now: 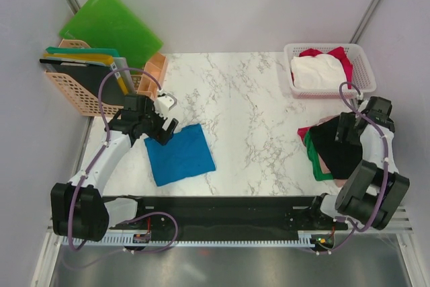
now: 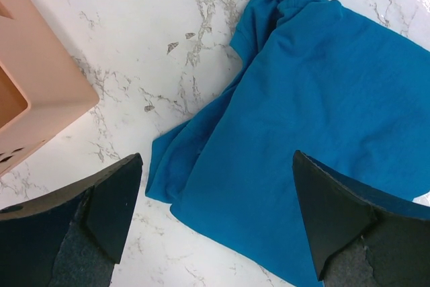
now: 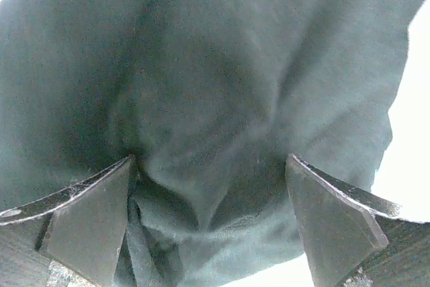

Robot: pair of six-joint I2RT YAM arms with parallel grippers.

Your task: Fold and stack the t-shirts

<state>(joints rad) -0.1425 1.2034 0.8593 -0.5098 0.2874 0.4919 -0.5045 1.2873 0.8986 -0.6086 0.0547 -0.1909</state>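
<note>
Open tabletop (image 1: 255, 119) between blue t-shirt (image 1: 180, 154) and black t-shirt (image 1: 336, 149); peach bin (image 2: 40, 92) beside left end effector (image 2: 215, 226)

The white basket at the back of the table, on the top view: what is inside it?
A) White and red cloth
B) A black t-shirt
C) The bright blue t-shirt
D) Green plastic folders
A: the white basket holds a bundled white t-shirt with a red t-shirt showing behind and beside it; nothing blue, green or black shows inside.
</note>
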